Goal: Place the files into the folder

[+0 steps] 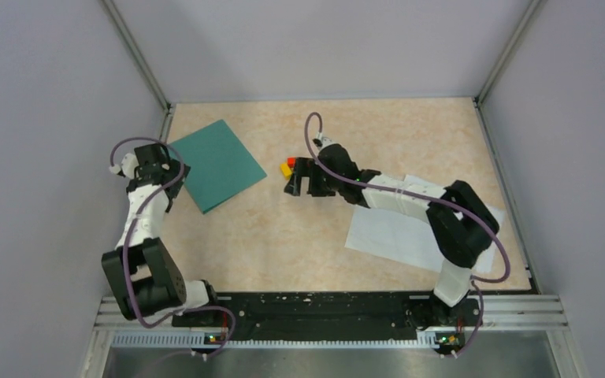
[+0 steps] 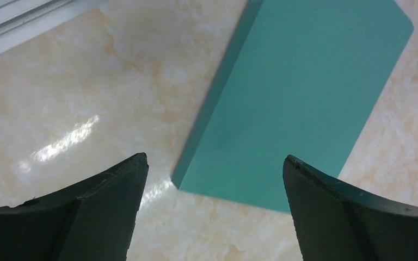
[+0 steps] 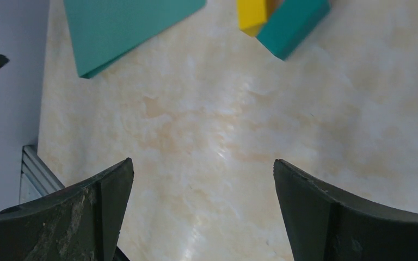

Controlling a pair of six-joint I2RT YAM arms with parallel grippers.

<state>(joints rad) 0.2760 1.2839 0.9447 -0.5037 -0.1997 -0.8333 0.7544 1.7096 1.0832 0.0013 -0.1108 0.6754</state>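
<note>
We see a teal-green folder (image 1: 219, 164), white files (image 1: 398, 236), a cream table (image 1: 283, 244) with peach marbling, a yellow block (image 3: 252, 13), a teal block (image 3: 294, 22), black-and-white arms (image 1: 146, 224), purple cables (image 1: 308, 130), pale grey walls (image 1: 47, 118)

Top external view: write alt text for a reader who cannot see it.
A teal folder lies far left on the table, white files near right, apart. The open left gripper is at the folder's left edge; the open right gripper hangs mid-table beside yellow and red blocks.

Left arm (image 1: 146, 228), right arm (image 1: 410, 201): white links, black joints, purple cables (image 1: 136, 140) (looping); black fingers (image 2: 87, 217).
</note>
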